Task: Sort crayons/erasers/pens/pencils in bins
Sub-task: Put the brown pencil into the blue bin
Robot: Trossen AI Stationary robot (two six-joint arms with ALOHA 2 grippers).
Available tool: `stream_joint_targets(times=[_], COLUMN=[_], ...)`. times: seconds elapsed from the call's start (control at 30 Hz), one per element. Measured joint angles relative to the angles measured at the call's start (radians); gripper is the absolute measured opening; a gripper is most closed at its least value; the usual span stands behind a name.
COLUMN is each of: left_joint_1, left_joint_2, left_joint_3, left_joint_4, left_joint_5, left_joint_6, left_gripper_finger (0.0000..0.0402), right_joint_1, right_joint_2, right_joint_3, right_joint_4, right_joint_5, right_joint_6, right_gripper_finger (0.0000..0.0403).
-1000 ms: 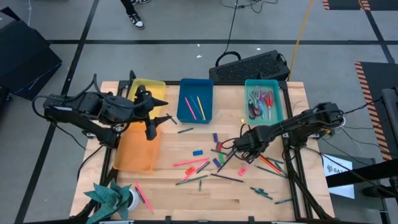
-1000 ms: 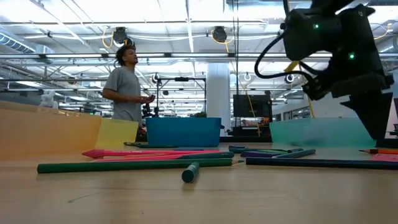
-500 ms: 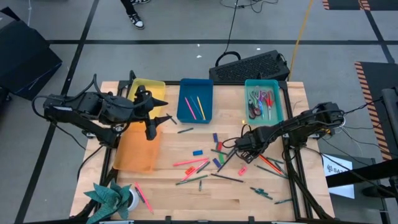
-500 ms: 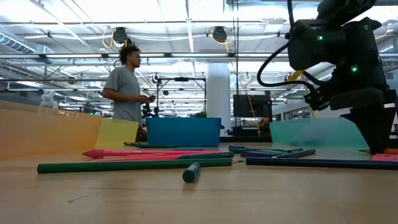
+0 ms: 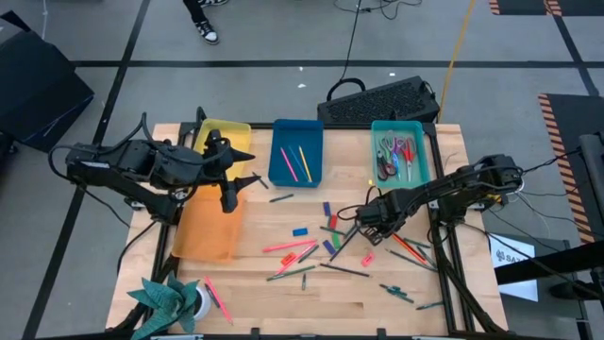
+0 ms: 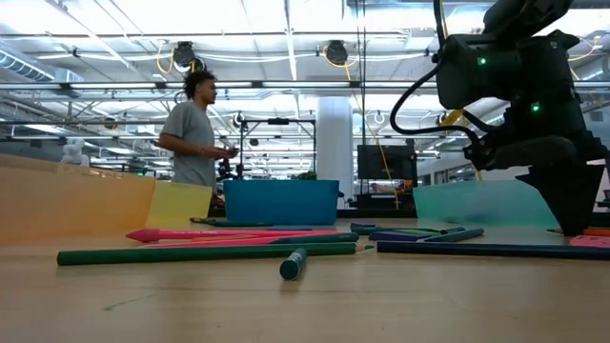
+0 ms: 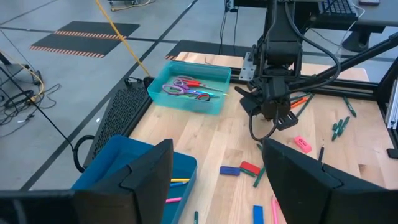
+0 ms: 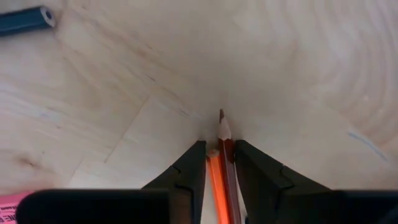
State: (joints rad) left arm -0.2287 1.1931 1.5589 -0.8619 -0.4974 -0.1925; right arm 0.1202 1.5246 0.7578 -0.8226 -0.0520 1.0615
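Right wrist view shows the right gripper [image 8: 219, 163] pressed down on the wooden table [image 8: 124, 99], its fingers [image 8: 190, 168] pinching two pencils [image 8: 224, 158], one orange and one red-brown, tips poking out between them. From the high view this gripper sits right of centre, among scattered sticks and erasers [image 5: 300, 231]. The left gripper [image 5: 247, 179] hovers at the left over the seam between the yellow bin [image 5: 226, 130] and the orange bin [image 5: 206, 231], its fingers spread wide. The blue bin [image 5: 296, 151] and teal bin [image 5: 400, 151] sit along the upper centre. A person [image 6: 197, 129] stands in the background of the low view.
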Motion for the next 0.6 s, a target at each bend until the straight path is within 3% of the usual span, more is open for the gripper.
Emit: stream_joint_targets(times=[0.6], left_joint_1=[0.0], left_joint_2=[0.0], left_joint_3=[0.0], left_joint_4=[0.0], left_joint_5=[0.0], left_joint_6=[0.003], left_gripper_finger=[0.025], right_joint_1=[-0.032], right_joint_2=[-0.064], right_joint_3=[0.007], right_joint_4=[0.02], right_joint_5=[0.096], right_joint_6=[-0.02], right_gripper_finger=[0.0074])
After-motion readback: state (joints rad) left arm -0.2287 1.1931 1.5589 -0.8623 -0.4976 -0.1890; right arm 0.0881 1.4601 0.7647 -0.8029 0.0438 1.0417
